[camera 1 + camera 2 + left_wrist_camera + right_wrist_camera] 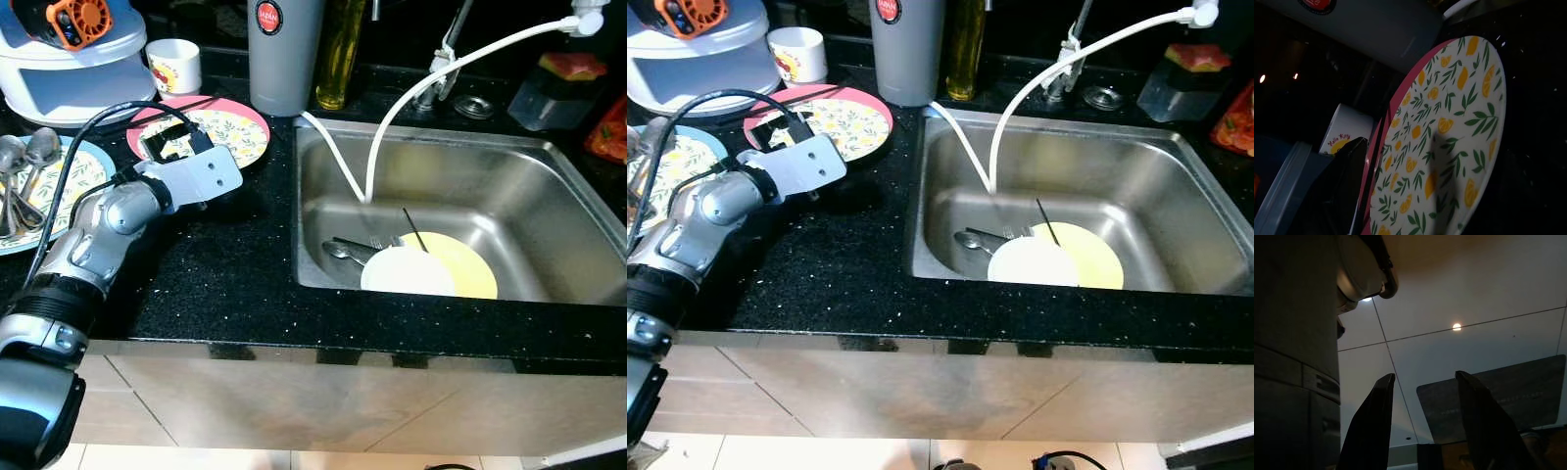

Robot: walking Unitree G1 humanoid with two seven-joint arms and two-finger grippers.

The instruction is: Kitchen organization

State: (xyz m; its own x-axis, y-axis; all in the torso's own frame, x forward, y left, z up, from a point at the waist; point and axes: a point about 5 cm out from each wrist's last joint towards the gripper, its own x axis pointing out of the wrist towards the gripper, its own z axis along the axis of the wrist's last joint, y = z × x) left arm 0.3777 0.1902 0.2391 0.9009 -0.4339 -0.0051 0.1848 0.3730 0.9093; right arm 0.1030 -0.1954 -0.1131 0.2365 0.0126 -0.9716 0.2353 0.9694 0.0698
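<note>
A pink-rimmed plate with a lemon pattern (pixel 230 132) lies on the black counter (pixel 225 274), left of the sink. My left gripper (pixel 168 145) is at that plate's left rim; the left wrist view has the plate (pixel 1449 142) close up. In the steel sink (pixel 549 196) lie a white plate (pixel 407 272) over a yellow plate (pixel 470 264), with a spoon (pixel 343 252), a fork and a dark chopstick beside them. My right gripper (pixel 1425 376) is open and empty, and points down at a tiled floor.
A blue-rimmed plate with spoons (pixel 29 176) sits at the far left. Behind stand a white appliance (pixel 69 69), a cartoon cup (pixel 176 67), a grey flask (pixel 284 54) and an oil bottle (pixel 340 54). A white hose (pixel 392 108) drops into the sink.
</note>
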